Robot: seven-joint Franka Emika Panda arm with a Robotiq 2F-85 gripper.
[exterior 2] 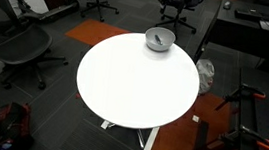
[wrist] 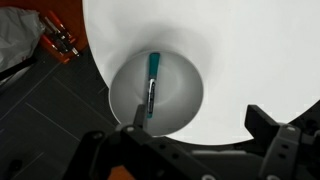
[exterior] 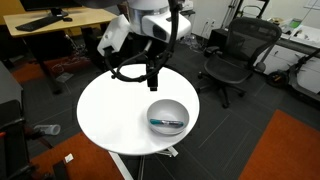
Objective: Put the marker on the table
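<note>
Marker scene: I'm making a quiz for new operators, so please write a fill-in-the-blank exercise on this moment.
The marker lies inside the ____. The bowl stands on the table, whose top is ____ in colour. The gripper hangs above the table, holding nothing, with its jaws ____. Missing words: bowl; white; open.

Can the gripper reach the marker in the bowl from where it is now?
Probably yes. The gripper hangs open above the table, near the bowl; the marker lies uncovered inside it, and nothing blocks the way down.
</note>
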